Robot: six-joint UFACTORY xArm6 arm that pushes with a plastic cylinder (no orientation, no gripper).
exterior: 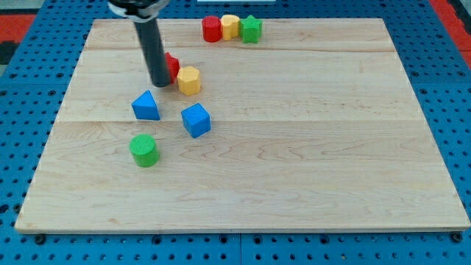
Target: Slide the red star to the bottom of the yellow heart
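Note:
My tip (160, 84) rests on the wooden board (309, 162) in its upper left part. A red block (173, 68), partly hidden behind the rod, sits just to the right of and above the tip, touching the rod; its shape is hard to make out, probably the star. A yellow hexagon-like block (189, 80) lies right next to it on its lower right. A second yellow block (230, 26), rounded like a heart, sits at the view's top edge between a red cylinder (212, 29) and a green star (251, 29).
A blue triangle (146, 106) lies just below the tip. A blue cube (196, 120) lies to its right. A green cylinder (144, 150) lies lower left. The board sits on a blue perforated table (22, 132).

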